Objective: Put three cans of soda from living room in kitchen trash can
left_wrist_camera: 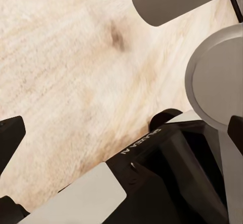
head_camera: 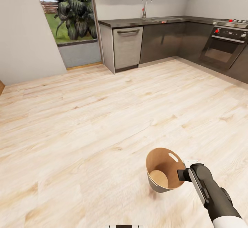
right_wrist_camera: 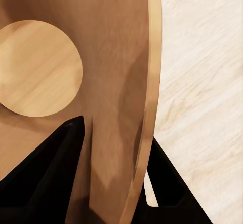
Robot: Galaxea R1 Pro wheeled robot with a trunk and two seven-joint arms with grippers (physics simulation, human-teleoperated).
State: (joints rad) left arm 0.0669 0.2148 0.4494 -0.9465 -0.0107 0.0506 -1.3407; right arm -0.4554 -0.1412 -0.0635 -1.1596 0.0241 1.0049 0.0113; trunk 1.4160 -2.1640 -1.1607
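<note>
Your right gripper point(head_camera: 185, 174) is clamped on the rim of the bin point(head_camera: 162, 167), one finger point(right_wrist_camera: 48, 176) inside the wall and the other outside. The bin hangs tilted above the floor point(head_camera: 103, 125), its mouth toward you, brown inside and holding nothing. Pale wood planks run from the bin to the kitchen point(head_camera: 162, 39): grey cabinets under a dark countertop, a sink tap, an oven beyond the bin at right. A window with a plant lies left of the cabinets. Your left gripper is open and empty.
</note>
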